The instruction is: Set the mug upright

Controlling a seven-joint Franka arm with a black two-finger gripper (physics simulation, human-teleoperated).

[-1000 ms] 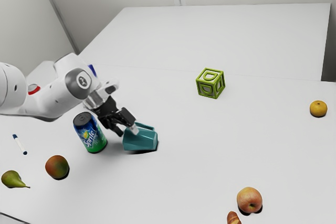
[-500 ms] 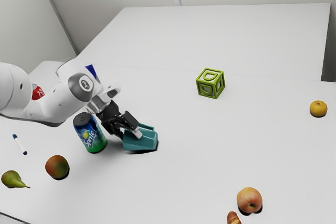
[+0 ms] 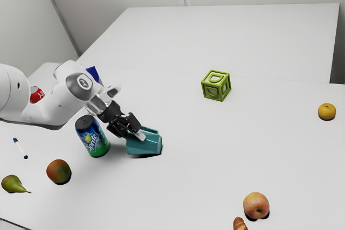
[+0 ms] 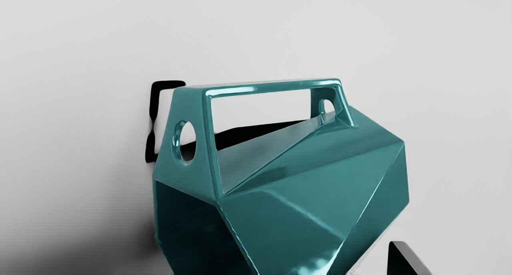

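Mug (image 3: 151, 146) lies on its side, tool (image 3: 133, 134) open.

You get bright, diffuse light across the smooth white table (image 3: 259, 133). Around the faceted teal ceramic-looking mug (image 4: 280, 219), you see hard black shadows and a soft grey one, with white glare along its glossy edges.

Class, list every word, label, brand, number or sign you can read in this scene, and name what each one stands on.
"Sprite": on the blue and green can.
Red can: white lettering, partly hidden by the arm and too small to read.
Green cube: raised letter-like shapes, the top one perhaps a "D".
Round emblem on the arm: a sign, too small to make out.
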